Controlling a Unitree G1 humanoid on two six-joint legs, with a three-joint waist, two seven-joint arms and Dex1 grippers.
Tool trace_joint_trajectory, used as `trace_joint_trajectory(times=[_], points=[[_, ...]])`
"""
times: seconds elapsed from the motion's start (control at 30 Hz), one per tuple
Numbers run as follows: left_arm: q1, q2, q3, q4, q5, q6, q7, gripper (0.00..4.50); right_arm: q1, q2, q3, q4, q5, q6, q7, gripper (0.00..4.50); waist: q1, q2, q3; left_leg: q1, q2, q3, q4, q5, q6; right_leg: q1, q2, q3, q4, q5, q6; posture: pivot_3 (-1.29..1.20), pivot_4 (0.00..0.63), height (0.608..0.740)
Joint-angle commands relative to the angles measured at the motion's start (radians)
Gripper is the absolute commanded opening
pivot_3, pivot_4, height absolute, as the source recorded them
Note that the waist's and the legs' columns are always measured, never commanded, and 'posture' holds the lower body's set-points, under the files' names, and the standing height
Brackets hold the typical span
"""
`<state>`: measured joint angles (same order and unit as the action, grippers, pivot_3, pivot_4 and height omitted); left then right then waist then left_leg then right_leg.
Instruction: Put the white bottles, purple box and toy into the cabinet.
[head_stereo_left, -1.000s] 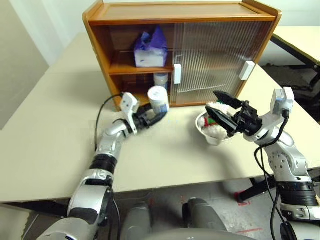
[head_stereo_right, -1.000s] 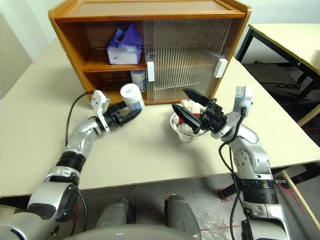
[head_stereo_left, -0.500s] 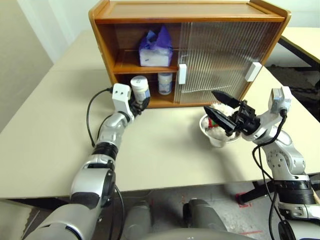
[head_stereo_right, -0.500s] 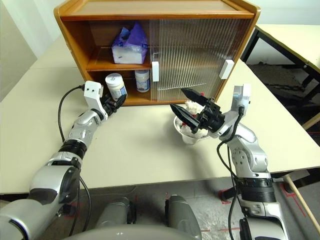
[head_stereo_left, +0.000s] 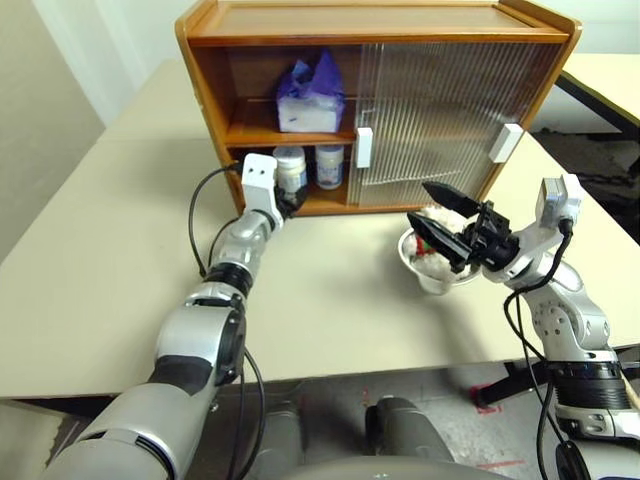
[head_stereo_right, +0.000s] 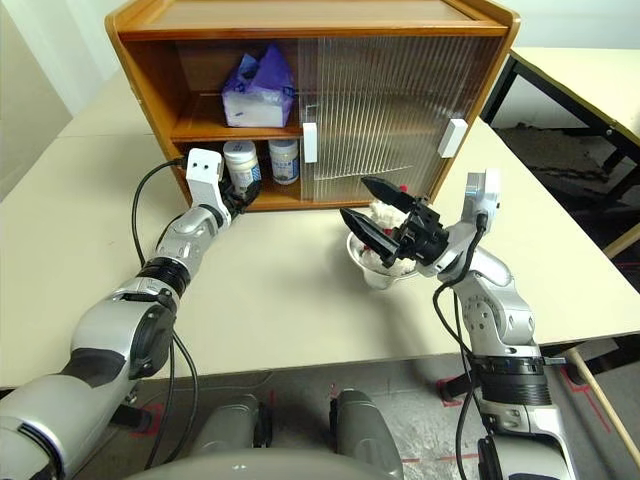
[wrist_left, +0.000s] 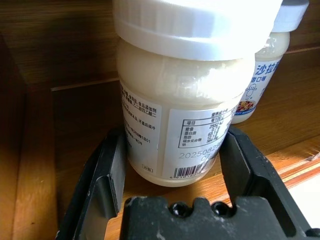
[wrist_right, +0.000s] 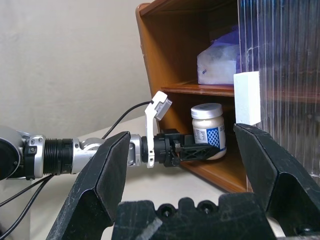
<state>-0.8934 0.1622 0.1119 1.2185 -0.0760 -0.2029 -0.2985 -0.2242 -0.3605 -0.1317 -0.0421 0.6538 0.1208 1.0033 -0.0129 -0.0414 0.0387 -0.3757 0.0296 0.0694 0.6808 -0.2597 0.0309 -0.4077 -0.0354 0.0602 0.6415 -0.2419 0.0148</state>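
Left claw (head_stereo_right: 240, 190) is reaching level into the cabinet (head_stereo_left: 380, 25), its two black fingers (wrist_left: 107, 170) clamped on either side of a white bottle (wrist_left: 175, 125), which sits upright on the lower shelf's open left side with its printed label facing the wrist camera. Just beside it, a touch deeper in, stands the second bottle (head_stereo_left: 329, 165), also upright on that lower shelf, its blue label showing. Up one level, the purple box (head_stereo_left: 308, 95) lies on the upper shelf, crinkly top poking up, white side facing out. The two ribbed doors are slid over to the right half, white handles (head_stereo_left: 364, 147) at their edges, so the left half stands open. Over to the right claw (head_stereo_left: 436, 222): jaws spread wide and holding nothing, pointing left and slightly up, hovering above the table (head_stereo_left: 330, 300) in front of the closed doors. Right behind those open fingers sits a shallow bowl (head_stereo_left: 420, 275) on the table, and in it the fluffy white toy (head_stereo_left: 435, 258), a bit of red peeking out, still outside the cabinet. From the right wrist camera, the left arm is seen stretched in toward the lower shelf, bottle gripped at its tip.
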Motion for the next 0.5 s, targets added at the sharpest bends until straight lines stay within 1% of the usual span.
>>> trace_joint_trajectory(times=[0.03,0.07,0.43,0.5], points=[[-0.034,-0.003,0.011,0.027,0.011,-0.027,0.025,3.01,0.004,-0.008,-0.005,-0.02,-0.004,-0.003,-0.002,4.5,0.0,0.0,0.0,0.0,0.0,0.0,0.0,0.0,0.0,0.0,0.0,0.0,0.0,0.0,0.0,0.0,0.0,0.74],[-0.036,-0.002,0.012,0.035,0.012,-0.028,0.029,3.01,0.004,-0.009,-0.005,-0.022,-0.005,-0.003,-0.003,4.5,0.0,0.0,0.0,0.0,0.0,0.0,0.0,-0.001,-0.002,0.0,0.0,0.0,0.0,0.0,0.0,0.0,0.0,0.74],[-0.046,0.01,0.032,0.072,0.018,-0.023,0.044,3.01,0.017,-0.017,-0.008,-0.04,0.0,0.003,-0.008,4.5,-0.001,0.0,0.0,0.0,0.0,0.0,0.0,-0.002,-0.003,0.0,0.0,0.0,0.0,0.0,0.0,-0.01,0.0,0.74],[-0.046,0.009,0.037,0.073,0.013,-0.025,0.033,3.73,0.019,-0.017,-0.008,-0.041,0.001,0.003,-0.008,4.5,-0.001,0.0,0.0,0.0,0.0,0.0,0.0,-0.002,-0.003,0.0,0.0,0.0,0.0,0.0,0.0,-0.01,0.0,0.74]])
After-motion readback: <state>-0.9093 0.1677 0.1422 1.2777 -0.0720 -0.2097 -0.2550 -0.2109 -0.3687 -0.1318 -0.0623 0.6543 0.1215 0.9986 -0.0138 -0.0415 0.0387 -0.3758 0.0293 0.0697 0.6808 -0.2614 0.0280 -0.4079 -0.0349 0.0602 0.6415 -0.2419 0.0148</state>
